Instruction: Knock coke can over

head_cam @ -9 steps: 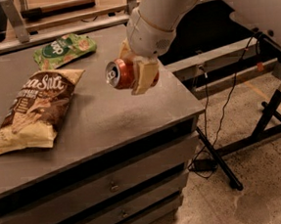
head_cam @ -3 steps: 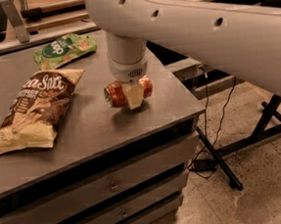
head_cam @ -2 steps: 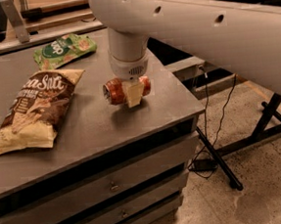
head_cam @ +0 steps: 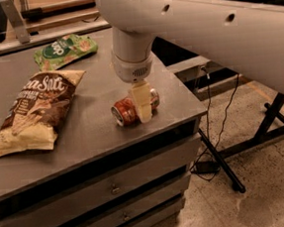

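The coke can (head_cam: 123,112) is a small red can lying on its side near the front right corner of the grey table (head_cam: 85,140), its silver end facing front left. My gripper (head_cam: 142,108) hangs straight down from the big white arm (head_cam: 199,26) and straddles the can's middle. One cream finger (head_cam: 142,103) crosses the can's near side; the other is hidden behind it. The gripper is open around the can, which rests on the tabletop.
A brown chip bag (head_cam: 35,112) lies flat at the table's left. A green bag (head_cam: 64,50) lies at the back. Drawers (head_cam: 113,187) sit under the tabletop. The table's right edge is close to the can. Black stand legs (head_cam: 267,124) and cables (head_cam: 218,128) are on the floor to the right.
Three seconds ago the can was held in the air; it has come down on its side. Since 0.7 s ago, gripper and can have come down.
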`<state>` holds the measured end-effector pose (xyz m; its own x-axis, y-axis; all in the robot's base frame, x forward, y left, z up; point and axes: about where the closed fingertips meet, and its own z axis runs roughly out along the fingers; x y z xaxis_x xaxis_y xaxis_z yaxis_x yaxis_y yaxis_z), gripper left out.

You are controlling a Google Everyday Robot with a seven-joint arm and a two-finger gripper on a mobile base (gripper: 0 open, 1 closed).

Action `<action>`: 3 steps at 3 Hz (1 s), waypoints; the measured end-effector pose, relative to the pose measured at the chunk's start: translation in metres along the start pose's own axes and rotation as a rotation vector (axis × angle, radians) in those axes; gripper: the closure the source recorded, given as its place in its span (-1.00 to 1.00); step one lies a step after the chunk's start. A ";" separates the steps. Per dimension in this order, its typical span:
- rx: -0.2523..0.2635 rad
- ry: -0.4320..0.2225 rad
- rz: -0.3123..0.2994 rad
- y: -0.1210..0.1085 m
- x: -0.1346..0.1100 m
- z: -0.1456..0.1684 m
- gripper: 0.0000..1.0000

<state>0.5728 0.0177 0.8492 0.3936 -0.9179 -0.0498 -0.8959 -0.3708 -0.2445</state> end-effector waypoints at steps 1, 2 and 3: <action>0.005 -0.006 0.002 0.001 0.000 -0.001 -1.00; 0.030 -0.012 0.013 0.001 -0.001 -0.004 -1.00; 0.043 -0.018 0.023 0.001 0.000 -0.007 -1.00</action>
<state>0.5707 0.0160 0.8552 0.3773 -0.9232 -0.0732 -0.8951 -0.3432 -0.2847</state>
